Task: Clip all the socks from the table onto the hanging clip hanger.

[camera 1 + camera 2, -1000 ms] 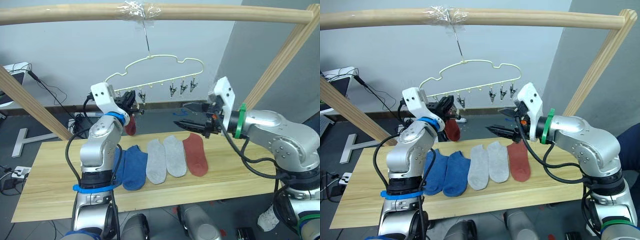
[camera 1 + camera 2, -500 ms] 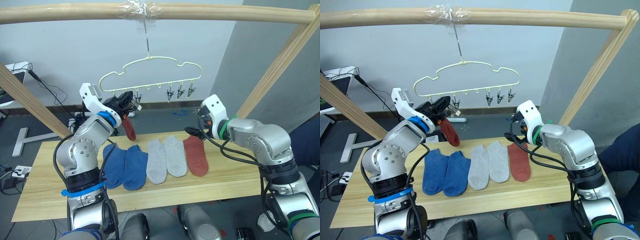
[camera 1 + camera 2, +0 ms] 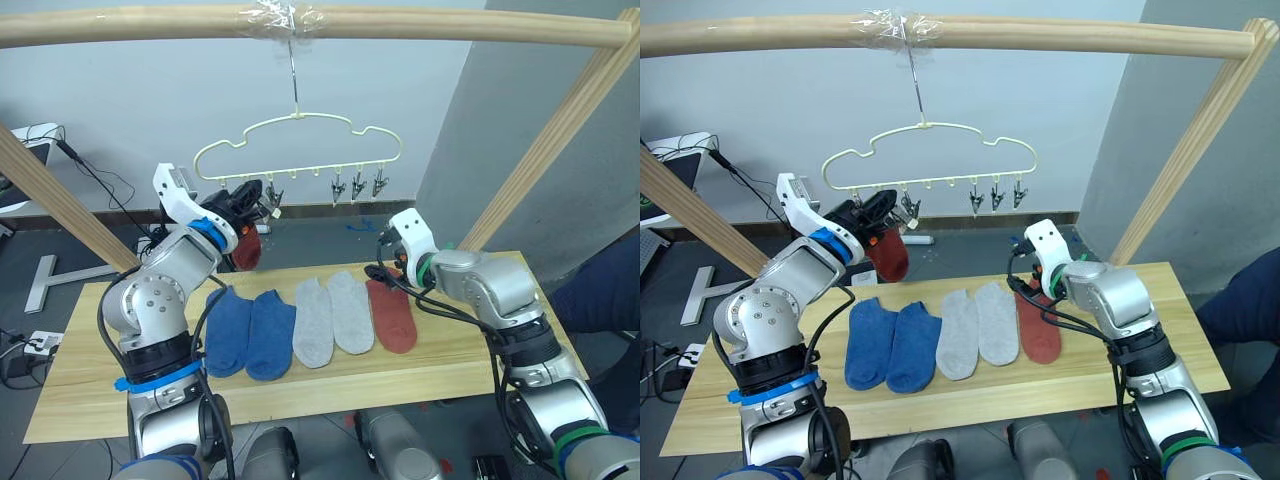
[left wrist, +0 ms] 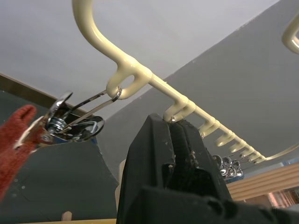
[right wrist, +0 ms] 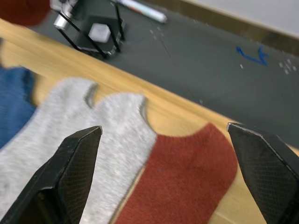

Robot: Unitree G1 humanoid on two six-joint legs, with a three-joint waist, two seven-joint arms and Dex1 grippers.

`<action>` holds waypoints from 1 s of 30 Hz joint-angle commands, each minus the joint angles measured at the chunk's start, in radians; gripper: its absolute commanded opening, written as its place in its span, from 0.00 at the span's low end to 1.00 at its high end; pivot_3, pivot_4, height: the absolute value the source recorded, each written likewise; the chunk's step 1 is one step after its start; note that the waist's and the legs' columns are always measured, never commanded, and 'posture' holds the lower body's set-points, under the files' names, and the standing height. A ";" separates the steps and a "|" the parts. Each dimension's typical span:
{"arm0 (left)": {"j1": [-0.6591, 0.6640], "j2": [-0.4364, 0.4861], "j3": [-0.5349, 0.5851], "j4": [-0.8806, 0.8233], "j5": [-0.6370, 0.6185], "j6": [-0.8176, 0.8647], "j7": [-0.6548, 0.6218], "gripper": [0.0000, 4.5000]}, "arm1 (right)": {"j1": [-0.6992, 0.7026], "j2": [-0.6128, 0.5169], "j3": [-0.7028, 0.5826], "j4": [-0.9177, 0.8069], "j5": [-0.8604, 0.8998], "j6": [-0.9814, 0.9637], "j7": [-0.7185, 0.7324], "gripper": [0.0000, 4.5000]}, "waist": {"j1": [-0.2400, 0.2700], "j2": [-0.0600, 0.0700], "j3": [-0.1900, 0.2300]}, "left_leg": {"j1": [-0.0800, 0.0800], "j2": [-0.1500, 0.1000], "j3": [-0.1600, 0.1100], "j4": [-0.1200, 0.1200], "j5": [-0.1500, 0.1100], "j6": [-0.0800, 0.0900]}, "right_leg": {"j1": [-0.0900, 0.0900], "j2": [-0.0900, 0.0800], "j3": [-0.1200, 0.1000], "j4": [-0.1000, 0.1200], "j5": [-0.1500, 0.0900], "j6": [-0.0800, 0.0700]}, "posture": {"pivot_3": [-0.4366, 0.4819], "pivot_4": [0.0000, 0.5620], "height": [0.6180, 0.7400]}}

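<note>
— Under the wooden pole, what have you got?

— From my station I see the thin pale-yellow wire clip hanger point(image 3: 300, 150) with its cloud-shaped outline hanging by its slim hook, a row of small grey metal clips point(image 3: 355, 186) along its lower bar. One rust-red knit sock point(image 3: 890, 256) hangs from a clip at the hanger's left end, just beside my left gripper point(image 3: 250, 205).

— Is the left gripper holding anything?

— In the left wrist view its two black fingers point(image 4: 170, 158) are pressed together, nothing visible between them, tips right up against the hanger's lower bar. The clip point(image 4: 70, 121) pinching the red fabric sits just beside them.

— And the right?

— My right gripper point(image 5: 168, 172) is low over the long light wooden table point(image 3: 450, 350), fingers spread wide and empty, hovering above the cuff end of the second rust-red sock point(image 5: 182, 177).

— What lies on the table?

— Five socks in a row, touching side by side: two blue ankle socks point(image 3: 250, 330) on the left, two light grey socks point(image 3: 332, 318) in the middle, and the rust-red one at the right end.
</note>
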 commanded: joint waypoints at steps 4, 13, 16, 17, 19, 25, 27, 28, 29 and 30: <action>-0.021 0.026 -0.014 -0.047 -0.030 -0.007 -0.010 0.00 | 0.001 0.057 0.025 0.150 -0.101 -0.137 -0.013 1.00 | 0.000 0.000 0.000 | 0.000 0.000 0.000 0.000 0.000 0.000 | 0.000 0.000 0.000 0.000 0.000 0.000 | 0.14 0.35 1.00; -0.018 0.034 -0.024 -0.056 -0.028 -0.002 -0.003 0.00 | -0.032 0.130 -0.002 0.421 -0.215 -0.310 -0.062 1.00 | 0.001 0.000 0.000 | 0.000 0.000 0.000 0.000 0.000 0.000 | 0.000 0.000 0.000 0.000 0.000 0.000 | 0.15 0.35 1.00; -0.016 0.035 -0.029 -0.057 -0.027 -0.002 -0.002 0.00 | -0.062 0.157 -0.036 0.519 -0.233 -0.357 -0.092 1.00 | 0.000 0.000 0.000 | 0.000 0.000 0.000 0.000 0.000 0.000 | 0.000 0.000 0.000 0.001 0.000 0.000 | 0.16 0.35 1.00; -0.016 0.035 -0.031 -0.058 -0.026 -0.002 -0.001 0.00 | -0.071 0.164 -0.044 0.553 -0.241 -0.375 -0.101 1.00 | 0.000 0.000 0.000 | 0.000 0.000 0.000 0.000 0.000 0.000 | 0.000 0.000 0.000 0.001 0.000 0.000 | 0.16 0.35 1.00; -0.015 0.036 -0.033 -0.058 -0.026 -0.003 0.001 0.00 | -0.086 0.174 -0.055 0.609 -0.251 -0.408 -0.111 1.00 | 0.001 0.000 0.000 | 0.000 0.000 0.000 0.000 0.000 0.000 | 0.000 0.000 0.000 0.001 0.000 0.000 | 0.16 0.35 1.00; -0.011 0.040 -0.035 -0.063 -0.026 -0.001 0.004 0.00 | -0.125 0.207 -0.098 0.755 -0.268 -0.471 -0.135 1.00 | 0.002 0.000 0.000 | 0.000 0.000 0.000 0.000 0.000 0.000 | 0.000 -0.001 -0.001 0.001 0.000 0.000 | 0.17 0.36 1.00; -0.010 0.041 -0.034 -0.065 -0.027 0.000 0.005 0.00 | -0.129 0.214 -0.112 0.771 -0.266 -0.461 -0.136 1.00 | 0.002 0.000 0.000 | 0.000 0.000 0.000 0.000 0.000 0.000 | 0.000 -0.001 -0.001 0.001 0.000 0.000 | 0.17 0.36 1.00; -0.009 0.041 -0.034 -0.066 -0.027 0.001 0.005 0.00 | -0.130 0.217 -0.117 0.777 -0.265 -0.454 -0.135 1.00 | 0.002 0.000 0.000 | 0.000 0.000 0.000 0.000 0.000 0.000 | 0.000 -0.001 -0.001 0.001 0.000 0.000 | 0.17 0.36 1.00; -0.009 0.041 -0.034 -0.066 -0.026 0.000 0.005 0.00 | -0.131 0.220 -0.121 0.782 -0.263 -0.448 -0.136 1.00 | 0.002 0.000 0.000 | 0.000 0.000 0.000 0.000 0.000 0.000 | 0.000 -0.001 -0.001 0.002 0.000 0.000 | 0.17 0.36 1.00; -0.008 0.041 -0.035 -0.067 -0.026 0.000 0.005 0.00 | -0.131 0.222 -0.125 0.784 -0.264 -0.444 -0.137 1.00 | 0.003 0.000 0.000 | 0.000 0.000 -0.001 0.000 0.000 0.000 | 0.000 -0.001 -0.001 0.002 0.000 0.000 | 0.17 0.37 1.00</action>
